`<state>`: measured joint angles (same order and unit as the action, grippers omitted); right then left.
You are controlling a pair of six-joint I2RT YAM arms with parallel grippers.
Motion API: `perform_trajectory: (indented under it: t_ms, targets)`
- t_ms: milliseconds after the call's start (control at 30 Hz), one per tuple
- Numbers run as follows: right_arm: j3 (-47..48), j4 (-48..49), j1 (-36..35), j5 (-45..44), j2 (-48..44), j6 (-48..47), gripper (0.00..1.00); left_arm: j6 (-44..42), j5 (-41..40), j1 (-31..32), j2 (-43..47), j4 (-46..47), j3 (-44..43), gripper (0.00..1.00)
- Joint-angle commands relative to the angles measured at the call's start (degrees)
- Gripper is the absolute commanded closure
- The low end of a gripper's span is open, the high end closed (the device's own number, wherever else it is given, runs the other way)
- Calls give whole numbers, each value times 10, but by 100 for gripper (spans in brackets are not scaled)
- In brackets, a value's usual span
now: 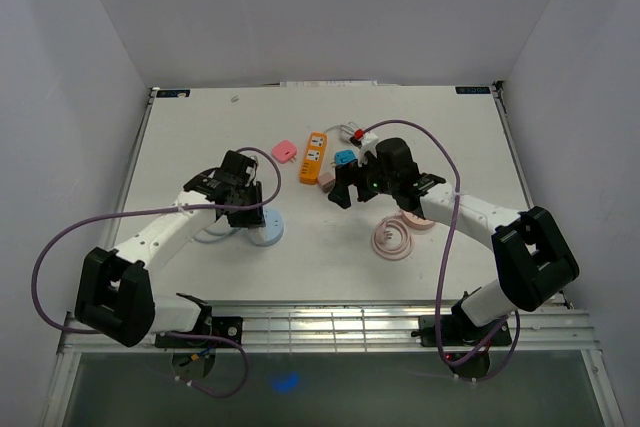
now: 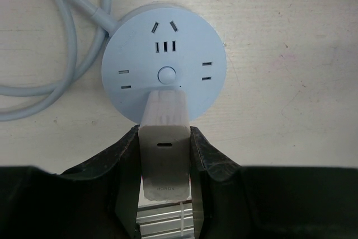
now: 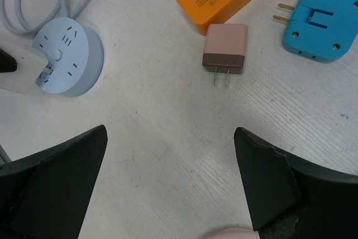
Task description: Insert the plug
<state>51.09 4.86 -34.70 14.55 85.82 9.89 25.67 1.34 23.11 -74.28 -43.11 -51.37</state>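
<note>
My left gripper (image 2: 164, 155) is shut on a white plug adapter (image 2: 163, 138), held over the near edge of a round light-blue power socket (image 2: 164, 60). The adapter's front end sits on the socket's face below its centre button; I cannot tell whether the prongs are in. In the top view the left gripper (image 1: 243, 202) is at the blue socket (image 1: 268, 230). My right gripper (image 3: 170, 155) is open and empty above bare table; in the top view the right gripper (image 1: 352, 185) hovers near a pink-and-brown plug (image 3: 225, 48). The blue socket also shows in the right wrist view (image 3: 68, 55).
An orange power strip (image 1: 314, 155), a blue adapter (image 3: 319, 22), a pink plug (image 1: 285, 151) and a pink round socket with coiled cord (image 1: 393, 238) lie mid-table. The blue socket's grey cord (image 2: 50, 71) coils to its left. White walls enclose the table.
</note>
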Motion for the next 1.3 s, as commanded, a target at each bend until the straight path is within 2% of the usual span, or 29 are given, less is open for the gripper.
perform_trajectory:
  t_ms: [0,200,467,767,967,1267]
  targets:
    - [2,24,3,7,0,-4,0,-4,-66,32,-17,-5,-14,100]
    - [2,23,4,7,0,-6,0,6,-108,63,-38,-16,-27,100]
    - [1,23,8,10,2,-6,0,25,-124,81,-22,-10,-9,100]
    - [1,23,9,11,5,-6,0,66,-136,96,-3,39,51,100]
    - [2,23,10,16,8,-6,0,80,-151,102,2,38,60,100]
    - [2,23,11,20,8,-6,0,145,-186,131,-19,51,94,100]
